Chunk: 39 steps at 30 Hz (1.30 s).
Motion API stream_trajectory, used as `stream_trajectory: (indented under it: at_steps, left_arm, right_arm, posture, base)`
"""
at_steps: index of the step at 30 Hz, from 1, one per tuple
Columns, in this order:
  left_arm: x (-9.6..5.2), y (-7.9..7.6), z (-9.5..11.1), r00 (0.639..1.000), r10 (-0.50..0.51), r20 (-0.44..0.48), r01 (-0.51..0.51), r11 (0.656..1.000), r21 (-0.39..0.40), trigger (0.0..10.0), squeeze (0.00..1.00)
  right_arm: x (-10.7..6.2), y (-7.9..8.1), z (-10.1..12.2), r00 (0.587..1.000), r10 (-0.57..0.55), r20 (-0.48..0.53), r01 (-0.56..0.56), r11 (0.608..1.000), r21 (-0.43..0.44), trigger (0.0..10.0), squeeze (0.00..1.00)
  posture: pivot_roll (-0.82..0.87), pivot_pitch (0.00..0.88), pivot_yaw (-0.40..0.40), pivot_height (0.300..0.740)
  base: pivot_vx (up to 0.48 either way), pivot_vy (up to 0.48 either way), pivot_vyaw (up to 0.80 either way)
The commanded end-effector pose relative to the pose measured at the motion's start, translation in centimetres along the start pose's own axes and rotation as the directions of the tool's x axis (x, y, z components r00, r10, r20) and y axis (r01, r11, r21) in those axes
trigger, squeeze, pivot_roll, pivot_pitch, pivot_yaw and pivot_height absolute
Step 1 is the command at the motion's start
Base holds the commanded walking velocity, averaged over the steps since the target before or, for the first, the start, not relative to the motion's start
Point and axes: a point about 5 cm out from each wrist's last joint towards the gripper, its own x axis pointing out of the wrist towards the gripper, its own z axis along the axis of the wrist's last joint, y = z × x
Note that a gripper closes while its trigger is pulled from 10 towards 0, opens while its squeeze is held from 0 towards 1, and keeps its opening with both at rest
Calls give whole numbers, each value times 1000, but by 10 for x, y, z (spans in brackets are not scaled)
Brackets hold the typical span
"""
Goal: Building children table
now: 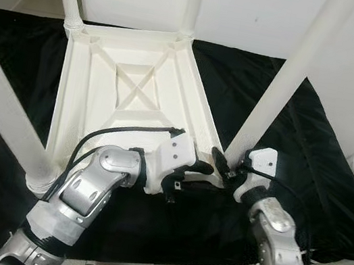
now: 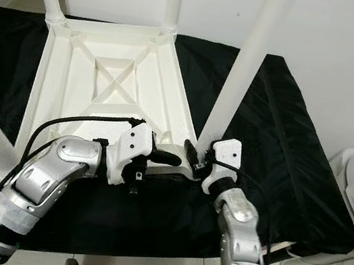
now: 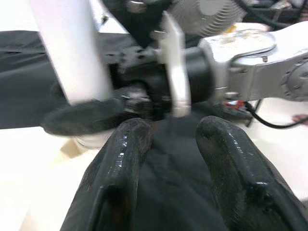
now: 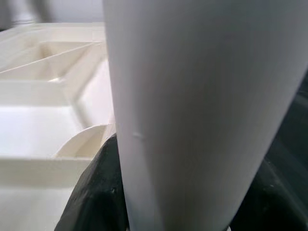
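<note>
Item: children's table top (image 1: 132, 94), white, lying upside down on a black cloth (image 1: 309, 163) so its corner sockets face up; legs stand in all four corners
Right claw (image 1: 228, 171): clamped round the base of the near right leg (image 1: 277, 88), likely seating it in its socket
Left claw (image 1: 191, 176): fingers parted, holding nothing, just beside that same corner, seemingly to steady the frame

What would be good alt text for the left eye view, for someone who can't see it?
A white children's table lies upside down on a black cloth, legs pointing up. The right gripper grips the base of the near right leg at the table's corner, while the left gripper reaches in beside it.
</note>
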Motion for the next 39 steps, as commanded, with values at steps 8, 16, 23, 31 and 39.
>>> stream_trajectory:
  at_steps: [8,16,23,31,39]
  left_arm:
    - [0,6,-1,997,81,-6,-81,997,-2,10000,0]
    - [0,6,-1,997,75,-7,-75,997,-1,10000,0]
    - [0,6,0,997,81,-4,-81,997,-1,10000,0]
    - [0,7,0,997,83,-2,-83,997,-2,10000,0]
    - [3,8,1,997,72,2,-72,997,3,10000,0]
  right_arm:
    - [-4,19,-8,975,-220,-30,220,976,1,10000,0]
    - [-5,18,-6,975,-222,-26,222,975,-6,10000,294]
    - [-9,13,-3,985,-171,7,171,985,9,10000,1000]
    - [-20,3,-4,1000,-3,3,3,1000,27,10000,0]
    - [-11,-13,5,961,276,8,-275,960,-49,10000,0]
  posture:
    - [-117,54,-12,740]
    - [-121,58,-10,740]
    - [-117,58,-16,740]
    - [-124,59,-12,740]
    - [-134,55,1,740]
  base:
    - [0,0,0]
    - [0,0,0]
    - [0,0,0]
    - [0,0,0]
    - [0,0,0]
